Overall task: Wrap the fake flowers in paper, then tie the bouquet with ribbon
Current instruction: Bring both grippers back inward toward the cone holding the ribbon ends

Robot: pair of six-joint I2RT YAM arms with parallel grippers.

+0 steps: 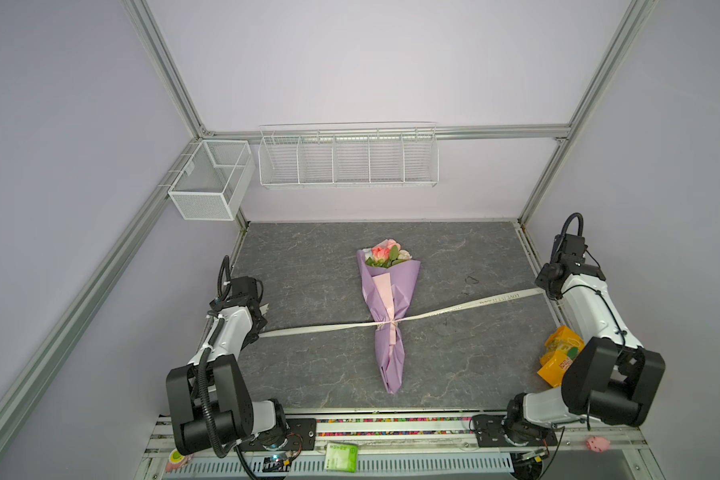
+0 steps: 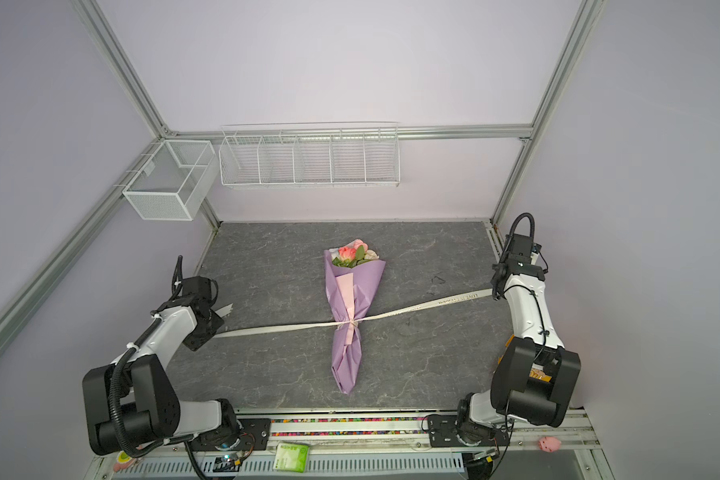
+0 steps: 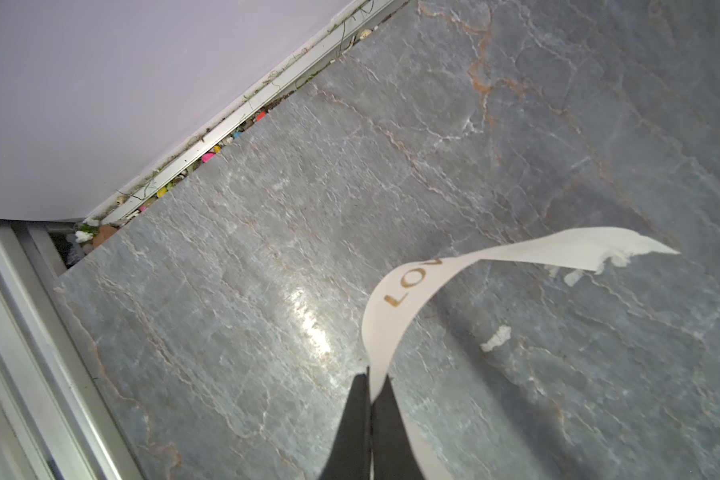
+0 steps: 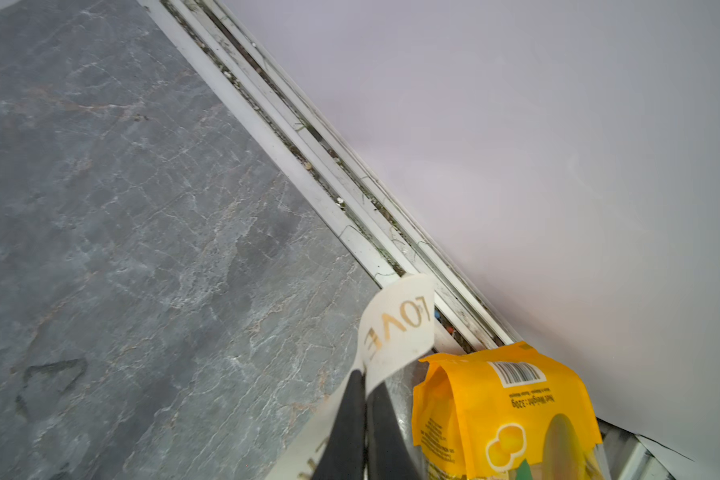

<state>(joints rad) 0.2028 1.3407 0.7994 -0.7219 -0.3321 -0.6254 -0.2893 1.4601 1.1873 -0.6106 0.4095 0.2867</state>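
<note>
The bouquet (image 1: 384, 255) lay centred on the worktop (image 1: 308, 374); the ribbon (image 1: 321, 328) crossed it, running from left pincer (image 3: 370, 380) to right pincer (image 4: 366, 380).

Brightness: bright and even in both top views; the lavender walls (image 1: 350, 62) look washed pale.
Source: diffuse light from overhead; no lamp is in sight.
Shadows: faint and soft-edged, with a thin one beside the bouquet (image 1: 387, 307) and a darker smudge on the table (image 3: 225, 249) below the ribbon (image 3: 408, 299).
Glare: a white streak of sheen on the table in the left wrist view.
Blur: the ribbon's gold lettering and the yellow bag (image 4: 504, 415) are soft in the right wrist view; one corner of the left wrist view is smeared.
Distortion: the frame rails (image 1: 173, 83) splay outward toward the edges of both top views.
</note>
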